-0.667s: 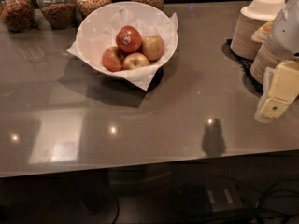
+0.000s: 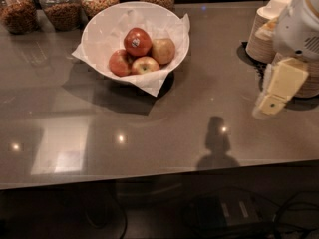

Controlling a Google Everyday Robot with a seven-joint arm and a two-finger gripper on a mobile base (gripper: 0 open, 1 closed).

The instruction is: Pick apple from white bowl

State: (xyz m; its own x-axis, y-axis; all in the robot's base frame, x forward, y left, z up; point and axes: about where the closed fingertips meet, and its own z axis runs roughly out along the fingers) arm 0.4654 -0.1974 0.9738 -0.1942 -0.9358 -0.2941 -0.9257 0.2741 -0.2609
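The white bowl point(image 2: 99, 31), lined with crinkled white paper, stands on the grey counter at the back left. In it lies the deep red apple point(image 2: 137, 41) with a small white sticker, on top of the others. A paler tan apple point(image 2: 163, 50) lies to its right and two smaller red-yellow apples point(image 2: 121, 62) lie in front. My gripper point(image 2: 271, 101) hangs at the right side of the counter, far to the right of the bowl and above the surface. It holds nothing.
Several glass jars of snacks point(image 2: 60, 6) stand along the back edge. Stacks of beige paper bowls point(image 2: 266, 26) stand at the back right, behind my arm point(image 2: 301, 26). The counter's front edge point(image 2: 159, 176) runs across the lower part of the view.
My arm and gripper have shifted a little left and further into view. The bowl and apples have not moved on the counter.
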